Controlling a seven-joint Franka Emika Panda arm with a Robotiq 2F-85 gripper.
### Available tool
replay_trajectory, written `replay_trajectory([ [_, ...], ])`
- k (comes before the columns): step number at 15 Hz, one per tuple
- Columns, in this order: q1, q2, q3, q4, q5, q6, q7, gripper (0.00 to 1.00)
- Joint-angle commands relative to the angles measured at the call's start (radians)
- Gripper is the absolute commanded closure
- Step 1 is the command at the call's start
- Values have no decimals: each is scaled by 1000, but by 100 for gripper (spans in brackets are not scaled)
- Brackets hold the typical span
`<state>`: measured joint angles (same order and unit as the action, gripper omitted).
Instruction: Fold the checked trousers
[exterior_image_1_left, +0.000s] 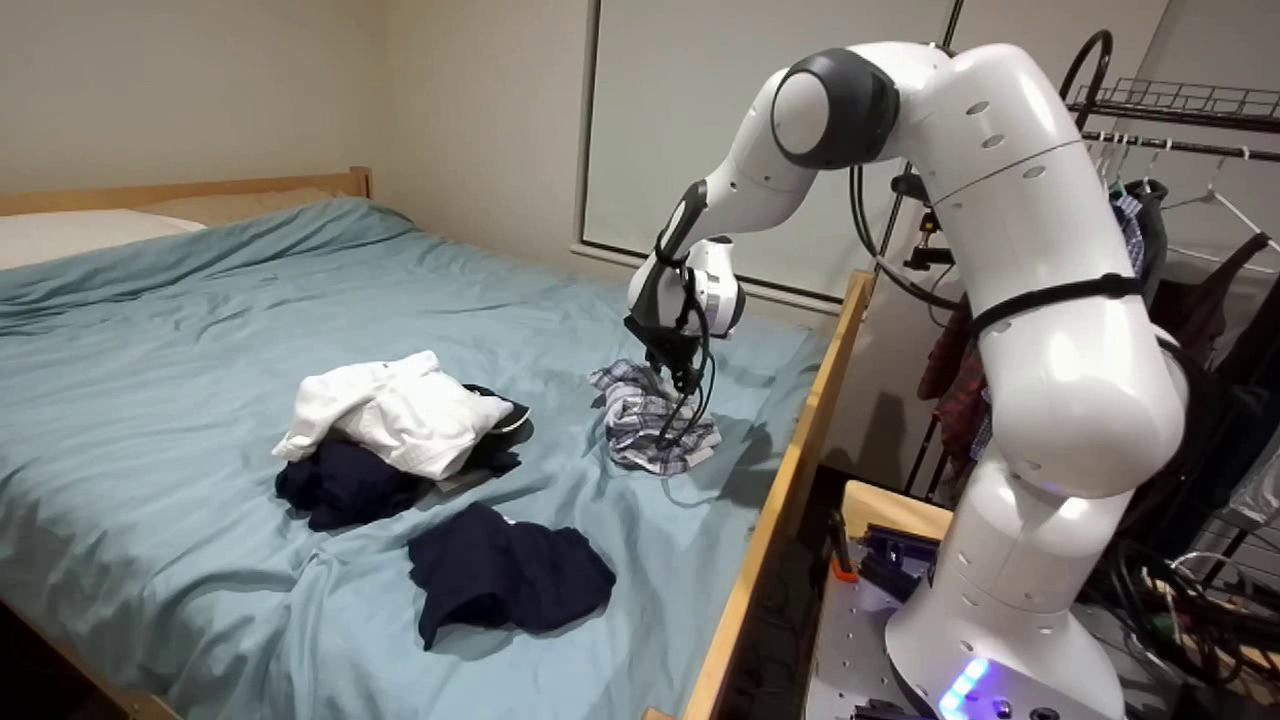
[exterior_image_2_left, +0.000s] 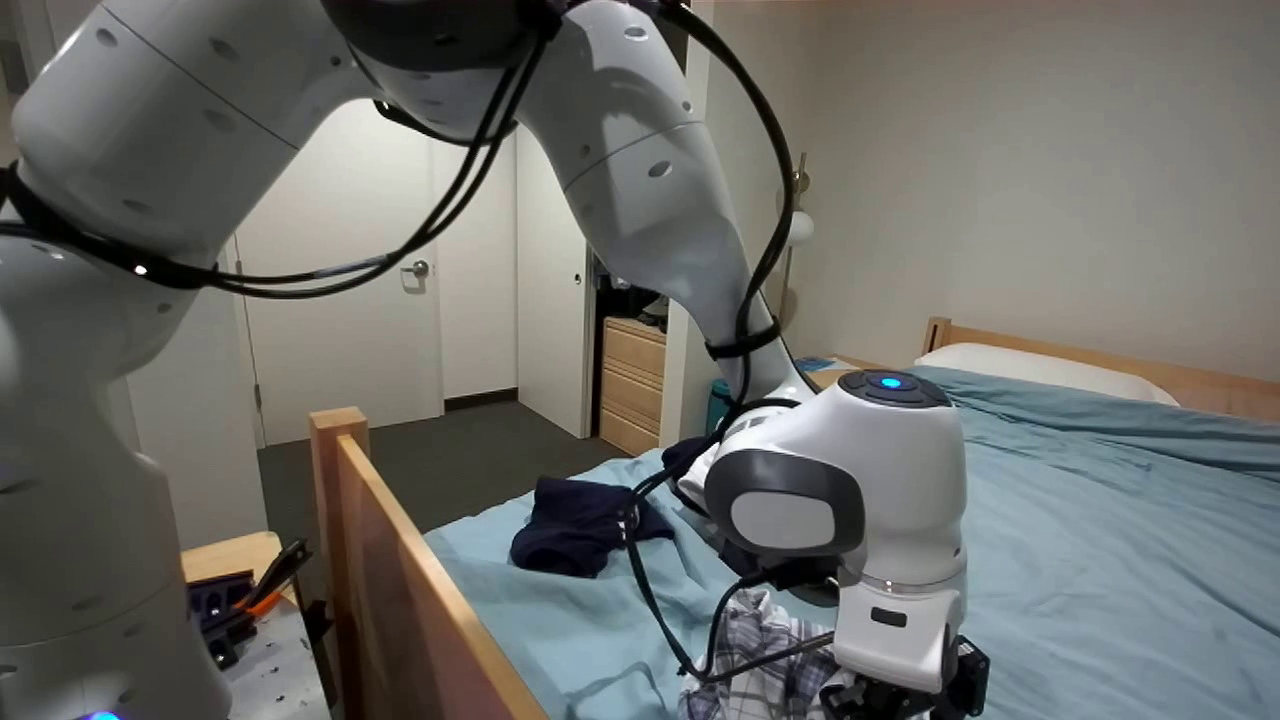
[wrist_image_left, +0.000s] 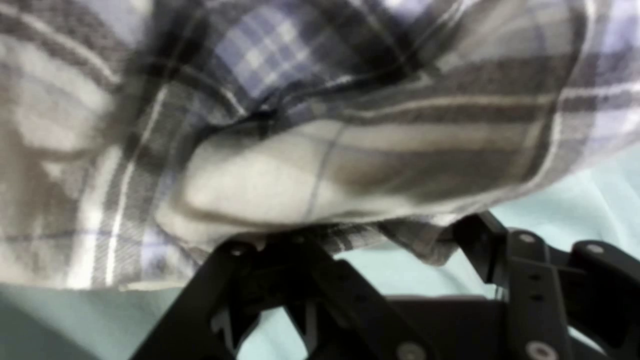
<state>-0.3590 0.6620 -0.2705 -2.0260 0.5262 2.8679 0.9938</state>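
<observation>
Crumpled into a loose heap, the checked trousers (exterior_image_1_left: 630, 420) show off-white cloth with dark grey-brown and blue-violet bands crossed by thin pale lines, their folds rounded and uneven. They lie on the bed (exterior_image_1_left: 500, 310), near its wooden rail (exterior_image_1_left: 794, 460) on the robot's side. In both exterior views the gripper (wrist_image_left: 382, 232) is right at the heap; in the wrist view its fingers (wrist_image_left: 482, 240) stand well apart, holding nothing, with bed cover (wrist_image_left: 395, 272) and a loose flap of plaid in the gap. One finger overlaps a fold's lower edge; whether it touches cannot be told. In an exterior view, a wooden drawer unit (exterior_image_2_left: 632, 350) has its drawers closed, contents hidden.
</observation>
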Motion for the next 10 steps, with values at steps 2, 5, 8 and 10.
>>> replay_trajectory([
  [2, 2, -1, -2, 0, -2, -2, 3, 29],
  [5, 32, -9, -32, 67, -77, -105, -6, 2],
  [8, 107, -78, -174, 31, -154, -133, 100, 0],
  [10, 127, -124, -256, 4, -203, -148, 155, 0],
])
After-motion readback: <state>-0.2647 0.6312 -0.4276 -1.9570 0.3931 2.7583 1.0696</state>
